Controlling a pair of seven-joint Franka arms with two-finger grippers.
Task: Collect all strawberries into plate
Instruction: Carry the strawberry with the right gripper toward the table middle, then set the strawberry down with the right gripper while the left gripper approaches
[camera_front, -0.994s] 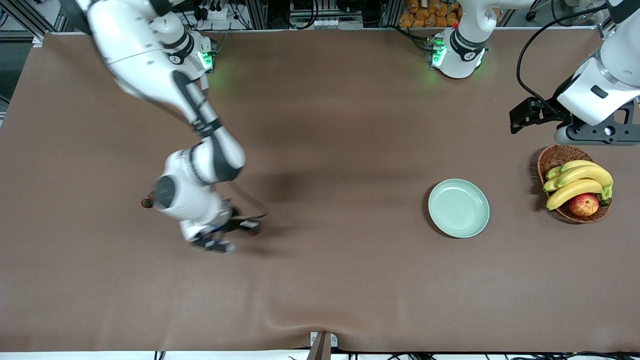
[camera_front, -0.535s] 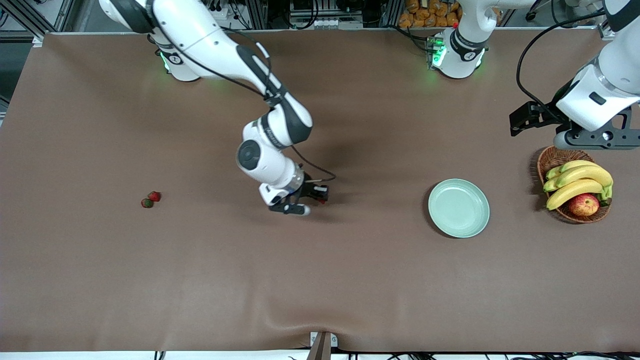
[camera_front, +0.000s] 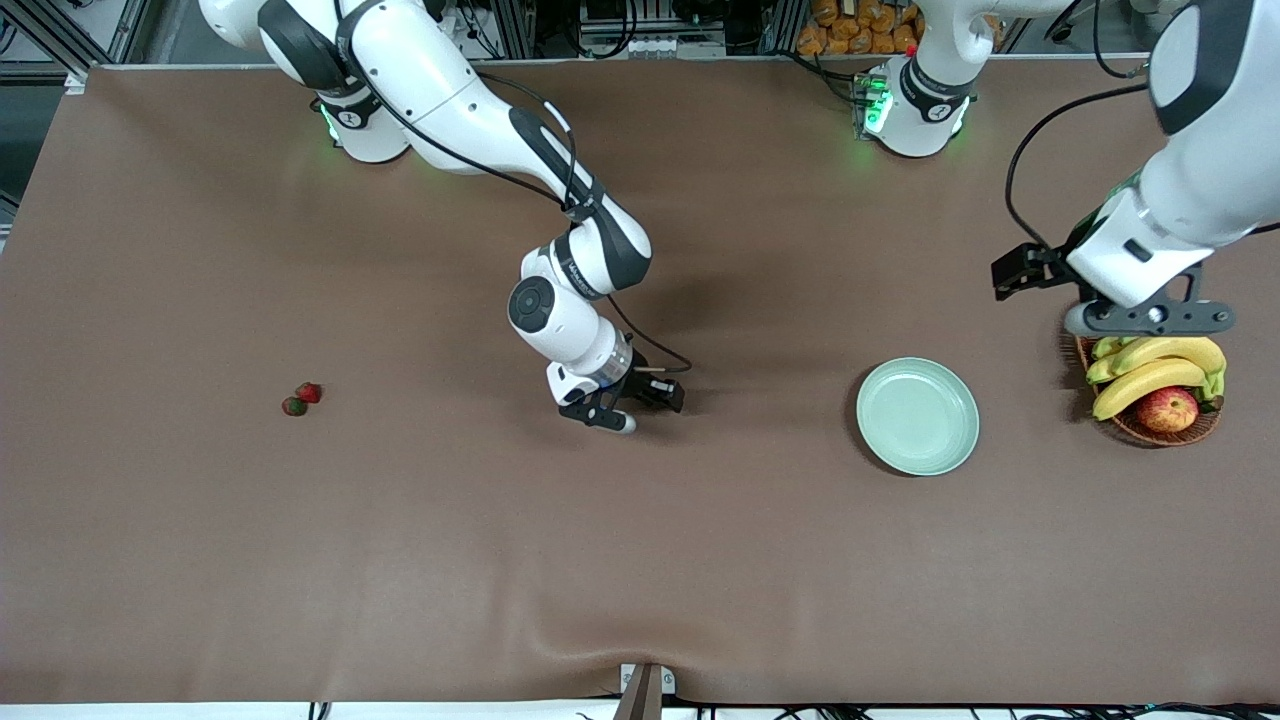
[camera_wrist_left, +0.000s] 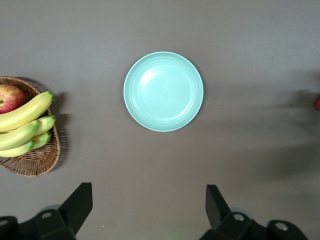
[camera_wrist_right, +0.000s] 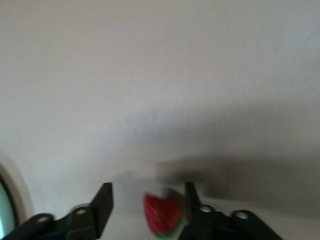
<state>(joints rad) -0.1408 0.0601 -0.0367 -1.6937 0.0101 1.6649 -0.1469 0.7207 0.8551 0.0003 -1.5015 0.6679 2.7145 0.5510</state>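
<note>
Two strawberries (camera_front: 309, 392) (camera_front: 294, 406) lie side by side on the brown table toward the right arm's end. The third strawberry (camera_wrist_right: 162, 215) sits between the fingers of my right gripper (camera_front: 625, 405), which is opening over the middle of the table; in the right wrist view this gripper (camera_wrist_right: 147, 197) has bare table under it. The empty pale mint-green plate (camera_front: 917, 416) lies toward the left arm's end and also shows in the left wrist view (camera_wrist_left: 163, 91). My left gripper (camera_front: 1150, 318) is open and empty over the basket's edge, its fingers wide apart (camera_wrist_left: 148, 195).
A brown wicker basket (camera_front: 1140, 430) with bananas (camera_front: 1150, 375) and a red-yellow apple (camera_front: 1167, 408) stands beside the plate at the left arm's end; it also shows in the left wrist view (camera_wrist_left: 40, 160). The table's front edge has a small ripple (camera_front: 600, 640).
My right arm swung from the strawberries across the table toward the plate, carrying one berry; two berries stayed. My left gripper moved a little, to over the basket's edge.
</note>
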